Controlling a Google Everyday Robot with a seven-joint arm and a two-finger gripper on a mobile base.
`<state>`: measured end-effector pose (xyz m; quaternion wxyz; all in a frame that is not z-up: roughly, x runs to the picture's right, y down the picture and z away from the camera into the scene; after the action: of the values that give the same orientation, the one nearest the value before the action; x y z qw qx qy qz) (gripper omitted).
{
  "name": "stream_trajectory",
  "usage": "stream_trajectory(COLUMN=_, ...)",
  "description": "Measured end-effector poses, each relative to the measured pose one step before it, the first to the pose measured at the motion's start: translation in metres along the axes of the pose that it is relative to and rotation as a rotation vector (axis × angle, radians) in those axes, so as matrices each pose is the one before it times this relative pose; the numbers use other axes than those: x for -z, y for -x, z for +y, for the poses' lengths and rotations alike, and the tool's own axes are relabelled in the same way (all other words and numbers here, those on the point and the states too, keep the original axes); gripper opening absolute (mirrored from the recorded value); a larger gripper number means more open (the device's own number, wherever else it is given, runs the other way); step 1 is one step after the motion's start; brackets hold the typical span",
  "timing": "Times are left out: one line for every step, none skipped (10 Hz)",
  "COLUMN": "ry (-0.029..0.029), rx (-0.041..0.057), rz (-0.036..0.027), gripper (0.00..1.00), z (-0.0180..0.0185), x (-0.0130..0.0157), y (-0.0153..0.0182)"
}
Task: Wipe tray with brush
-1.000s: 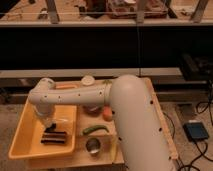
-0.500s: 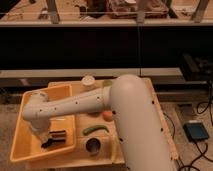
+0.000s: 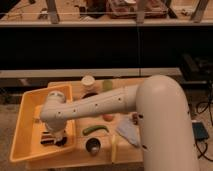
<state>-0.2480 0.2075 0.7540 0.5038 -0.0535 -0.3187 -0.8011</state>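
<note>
The yellow-orange tray [image 3: 25,117] lies at the left end of the wooden table. The dark brush [image 3: 48,139] lies on the tray floor near its front right side. My white arm reaches from the right across the table and bends down into the tray. My gripper [image 3: 57,138] sits low over the tray floor, right at the brush, mostly hidden under the wrist. I cannot see whether it holds the brush.
A green curved vegetable [image 3: 95,129] and a metal cup [image 3: 93,146] lie just right of the tray. A grey-blue cloth [image 3: 127,133], a white cup [image 3: 88,81] and a green can [image 3: 107,86] stand on the table. My bulky arm base covers the table's right end.
The wrist swung left across the tray, then came back right, ending down at the brush. The brush sits in about the same place as before.
</note>
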Motion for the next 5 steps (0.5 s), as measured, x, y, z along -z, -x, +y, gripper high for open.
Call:
stream_trajectory(ry=0.0108, rx=-0.01263, rz=0.01803, gripper=0.1, z=0.00856, x=0.0013, y=-0.00458)
stream_trajectory(ry=0.00828, rx=-0.00846, rz=0.01971, gripper=0.1, z=0.00658, x=0.0014, y=-0.00972)
stream_trajectory(ry=0.00528, rx=0.00535, rz=0.01493, gripper=0.1, z=0.00436, x=-0.00038, y=-0.01605)
stream_trajectory(ry=0.001, rx=0.00982, rz=0.00245, gripper=0.1, z=-0.00026, x=-0.00185, y=-0.01)
stream_trajectory(ry=-0.00166, rx=0.01207, rz=-0.00176, gripper=0.1, z=-0.00422, x=-0.00531, y=-0.01205)
